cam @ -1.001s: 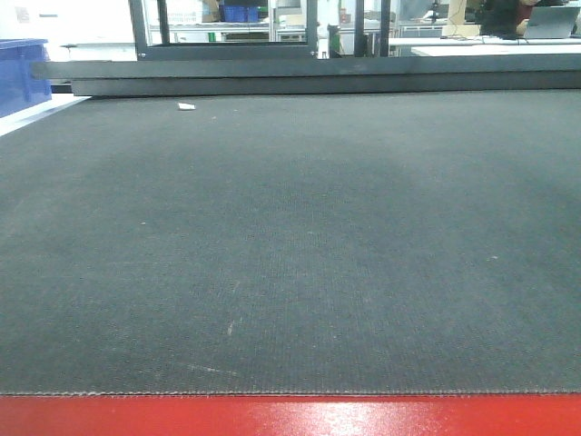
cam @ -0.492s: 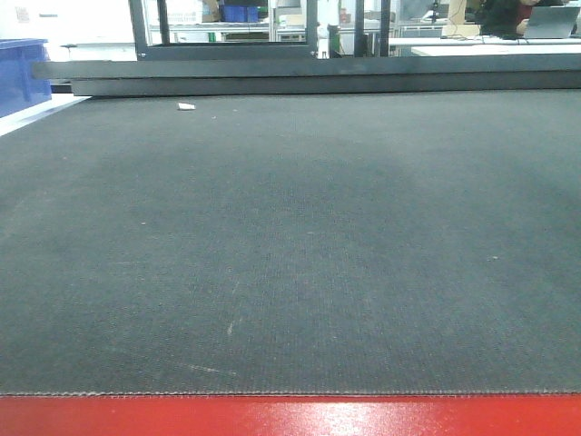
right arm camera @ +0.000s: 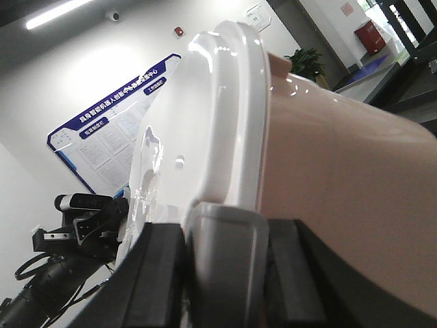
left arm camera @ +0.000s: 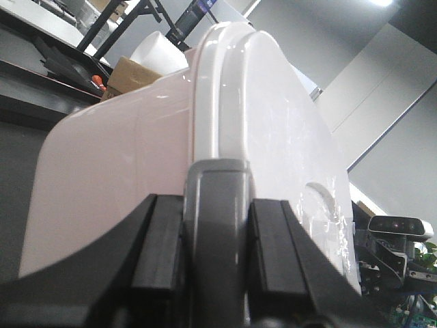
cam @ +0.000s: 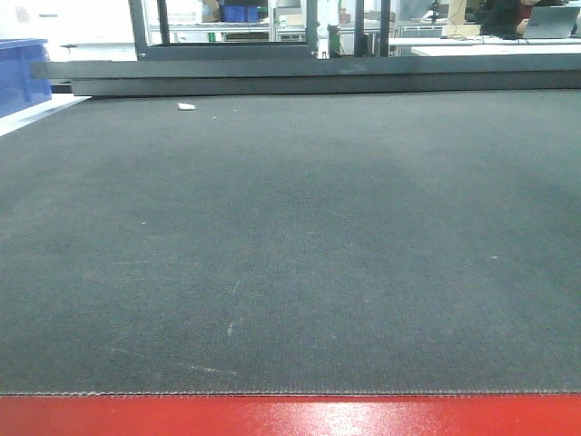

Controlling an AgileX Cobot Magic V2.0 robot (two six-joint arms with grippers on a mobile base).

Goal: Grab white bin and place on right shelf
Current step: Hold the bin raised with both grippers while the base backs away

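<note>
The white bin point(left arm camera: 263, 123) hangs between the two arms. The left gripper point(left arm camera: 217, 215) has its jaws clamped on a grey latch point(left arm camera: 215, 174) at one end of the rim, and the right gripper point(right arm camera: 225, 249) pinches the opposite end likewise. The front-facing view shows the dark worktop point(cam: 290, 254).

Only a slight shift of faint shading across the black table point(cam: 272, 272).

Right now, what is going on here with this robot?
Both arms hold the large pale pinkish-white plastic tub with a white lid. The left tool and the right tool each clamp a grey clip on its rim. The front view shows the black carpeted table, with no tub on it.
</note>
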